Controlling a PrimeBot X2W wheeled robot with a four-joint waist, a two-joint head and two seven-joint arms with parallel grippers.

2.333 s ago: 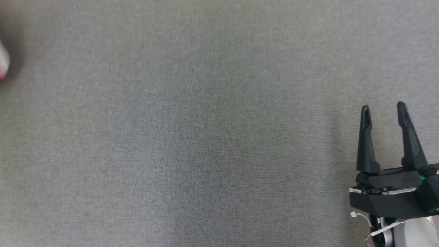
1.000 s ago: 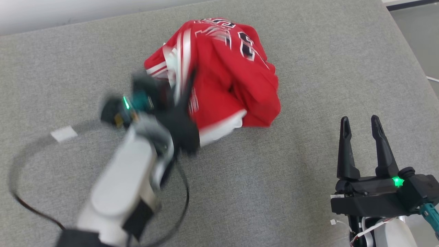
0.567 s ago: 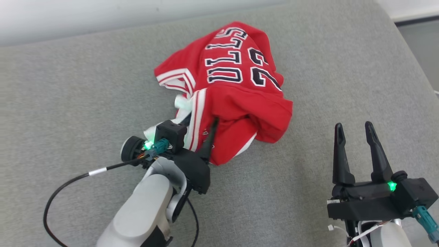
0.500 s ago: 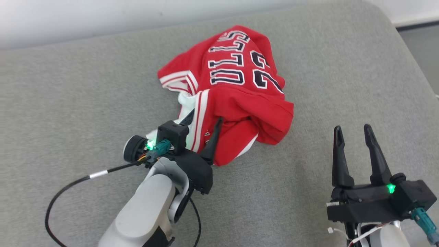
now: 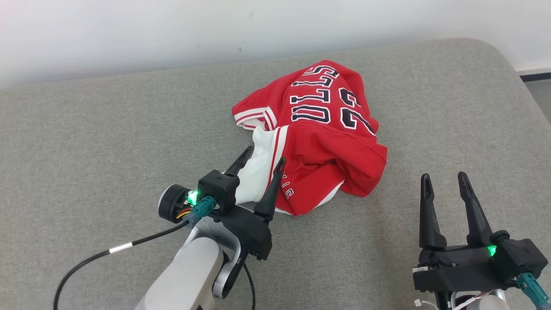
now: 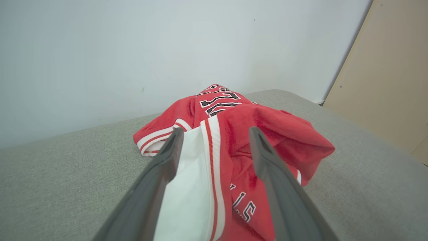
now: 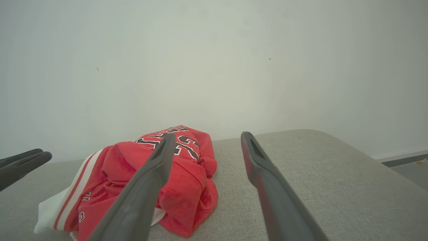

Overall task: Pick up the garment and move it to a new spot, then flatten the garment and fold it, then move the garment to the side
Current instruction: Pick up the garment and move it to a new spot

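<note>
Left gripper (image 5: 264, 156) spread, fingers straddling the jersey's (image 5: 327, 142) white edge, forearm slanting toward it; right gripper (image 5: 444, 175) spread, empty, pointing forward, apart from jersey

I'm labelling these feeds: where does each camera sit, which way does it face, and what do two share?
Head view: from the head, forward and down at the red jersey on the grey cushion; left gripper, right gripper show.
Left wrist view: from the left wrist, along its fingers straddling the jersey's white edge, toward the wall.
Right wrist view: from the right wrist, along its fingers toward jersey and wall; left gripper's tips at left edge.
Shared: both wrist views see jersey and wall.
</note>
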